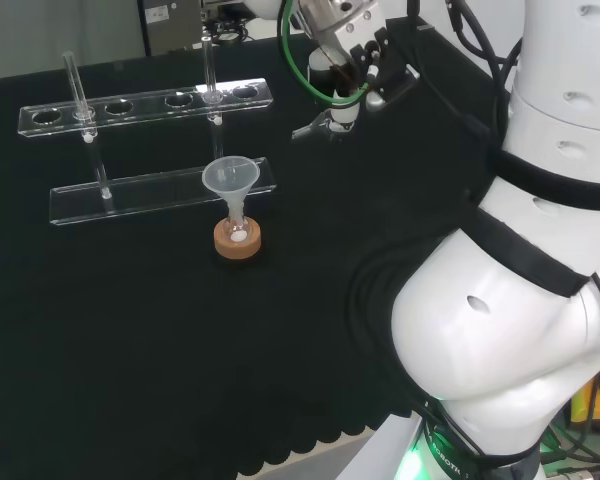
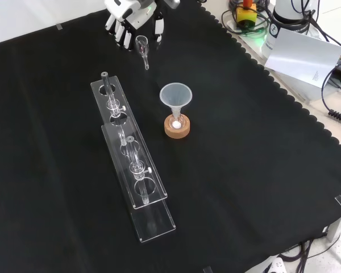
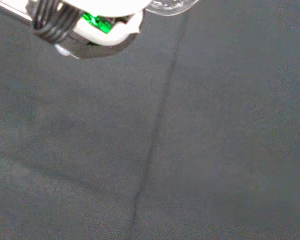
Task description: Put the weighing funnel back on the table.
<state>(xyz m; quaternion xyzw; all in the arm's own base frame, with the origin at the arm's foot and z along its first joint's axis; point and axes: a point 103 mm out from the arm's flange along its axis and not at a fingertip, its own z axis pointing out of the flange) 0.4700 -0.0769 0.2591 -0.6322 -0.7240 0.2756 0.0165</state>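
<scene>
In the front view the black and white hand (image 2: 132, 18) reaches in at the far edge of the cloth, fingers pointing down. The weighing funnel (image 2: 142, 48), small and clear, is pinched between its fingers and thumb, stem pointing toward the camera. In the head view the hand (image 1: 346, 50) is at the top centre and the weighing funnel (image 1: 323, 123) hangs under it, stem pointing left, well above the black cloth. The wrist view has a clear rim of the weighing funnel (image 3: 170, 6) beside a white part of the hand (image 3: 97, 27), with bare cloth beyond.
The big funnel (image 2: 175, 94) stands in a small flask on a cork ring (image 2: 177, 129), nearer the camera than the hand in the front view. Clear test tube racks (image 2: 128, 149) lie to its left. A white sheet (image 2: 306, 57) lies off the cloth's scalloped right edge.
</scene>
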